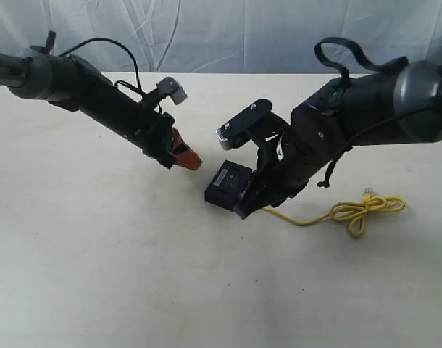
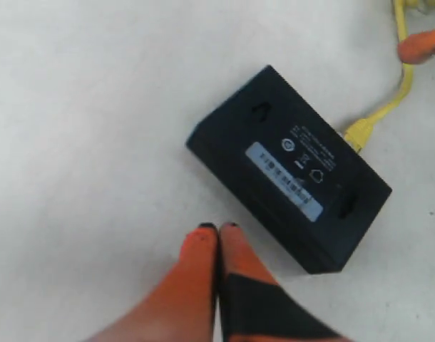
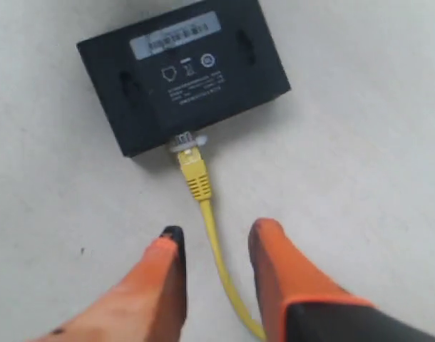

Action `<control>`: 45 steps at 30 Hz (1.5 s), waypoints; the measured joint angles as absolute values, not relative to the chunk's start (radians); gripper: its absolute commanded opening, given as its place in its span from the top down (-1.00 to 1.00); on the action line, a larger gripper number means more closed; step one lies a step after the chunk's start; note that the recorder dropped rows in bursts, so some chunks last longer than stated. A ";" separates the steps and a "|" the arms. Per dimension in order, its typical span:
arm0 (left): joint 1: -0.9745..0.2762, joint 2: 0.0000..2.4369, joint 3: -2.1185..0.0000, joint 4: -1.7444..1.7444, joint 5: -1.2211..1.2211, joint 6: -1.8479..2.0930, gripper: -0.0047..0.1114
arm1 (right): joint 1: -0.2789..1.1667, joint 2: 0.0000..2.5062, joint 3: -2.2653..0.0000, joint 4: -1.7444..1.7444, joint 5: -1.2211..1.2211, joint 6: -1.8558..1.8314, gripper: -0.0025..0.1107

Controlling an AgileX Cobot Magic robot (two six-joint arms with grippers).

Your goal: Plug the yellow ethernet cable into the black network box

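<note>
Plug [image 3: 187, 141] of thin yellow ethernet cable [image 3: 209, 221] meets flat black network box [image 3: 228, 85].

Yellow, black, orange on off-white.
Yellow ethernet cable [image 3: 202, 187]; black network box [image 3: 196, 92] with pale grey barcode label [image 3: 175, 34] and white markings; left gripper [image 2: 218, 227] and right gripper [image 3: 217, 230] orange with black patches; off-white table [image 1: 98, 275].
</note>
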State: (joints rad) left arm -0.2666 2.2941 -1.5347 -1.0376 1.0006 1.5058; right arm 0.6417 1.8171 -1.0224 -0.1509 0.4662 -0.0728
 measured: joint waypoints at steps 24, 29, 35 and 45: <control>-0.242 0.673 -0.653 -0.413 0.541 0.505 0.92 | 0.395 0.972 -0.659 0.017 0.525 0.134 0.96; -0.242 0.572 -0.653 -0.413 0.543 0.505 0.92 | 0.395 0.929 -0.656 0.017 0.528 0.134 0.96; -0.242 0.525 -0.653 -0.413 0.543 0.505 0.92 | 0.395 0.920 -0.656 0.017 0.526 0.134 0.96; -0.242 0.523 -0.647 -0.413 0.543 0.502 0.92 | 0.284 0.560 -0.607 -0.005 0.511 0.128 0.96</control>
State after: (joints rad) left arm -0.2421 0.5226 -0.6469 -0.4134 0.5433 0.5021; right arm 0.2844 0.5599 -0.6066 -0.0053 0.5110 0.1276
